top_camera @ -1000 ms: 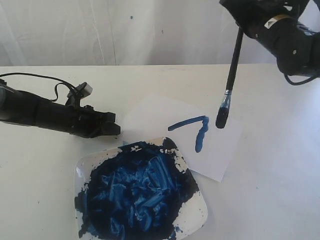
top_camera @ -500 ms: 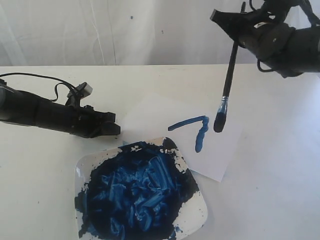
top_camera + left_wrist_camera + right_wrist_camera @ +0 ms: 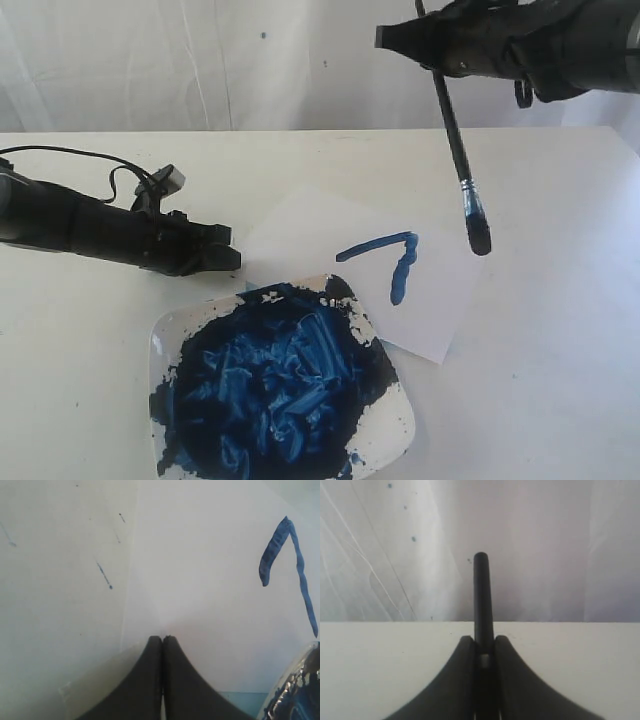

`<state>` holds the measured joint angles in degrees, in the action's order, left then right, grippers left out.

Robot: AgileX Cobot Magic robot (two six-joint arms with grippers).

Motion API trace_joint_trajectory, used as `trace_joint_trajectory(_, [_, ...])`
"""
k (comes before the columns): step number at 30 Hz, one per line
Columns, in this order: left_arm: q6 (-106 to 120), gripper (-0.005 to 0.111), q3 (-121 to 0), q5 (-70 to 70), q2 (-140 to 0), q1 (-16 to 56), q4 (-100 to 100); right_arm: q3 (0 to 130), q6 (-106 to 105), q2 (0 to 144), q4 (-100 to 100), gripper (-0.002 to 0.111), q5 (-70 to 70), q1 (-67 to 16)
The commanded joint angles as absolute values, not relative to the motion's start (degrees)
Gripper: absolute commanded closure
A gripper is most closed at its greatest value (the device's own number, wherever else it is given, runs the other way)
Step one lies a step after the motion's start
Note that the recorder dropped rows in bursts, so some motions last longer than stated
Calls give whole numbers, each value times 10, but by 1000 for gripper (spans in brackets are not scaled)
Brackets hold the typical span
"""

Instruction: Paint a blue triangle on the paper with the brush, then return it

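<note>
The paper lies flat on the table and carries two blue strokes that meet at a corner, an open angle and not a closed triangle. My right gripper hangs high at the back right, shut on the brush. The brush slants down with its blue bristles in the air above the paper's right edge. In the right wrist view the handle sticks out between the fingers of the gripper. My left gripper rests shut at the paper's left edge, with nothing in it. The paper and the strokes lie ahead of it.
A white square plate smeared with a large dark-blue paint mass overlaps the paper's near edge. A black cable loops over the left arm. A white curtain closes the back of the table. Small paint specks mark the tabletop.
My right gripper has swung left and turned level. The brush has tipped the other way, so its bristles moved right, from beside the strokes to over the paper's right edge. The left arm is still.
</note>
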<state>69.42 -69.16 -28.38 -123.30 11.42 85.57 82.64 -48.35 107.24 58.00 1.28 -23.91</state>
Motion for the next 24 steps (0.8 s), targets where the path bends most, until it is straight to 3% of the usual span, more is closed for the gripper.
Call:
trace_joint_trajectory(1, [679, 107, -681, -265, -1256, 118, 845, 841, -399, 1112, 573, 108, 17, -201])
trace_joint_trajectory(9, [679, 107, -681, -265, -1256, 118, 845, 849, -162, 1181, 520, 108, 143, -193])
trace_joint_trajectory(18, [679, 107, -681, -265, -1256, 118, 845, 849, 363, 1247, 41, 108, 364, -193])
trace_joint_trajectory(24, [679, 107, -681, -265, -1256, 118, 845, 849, 412, 1288, 42, 108, 426, -193])
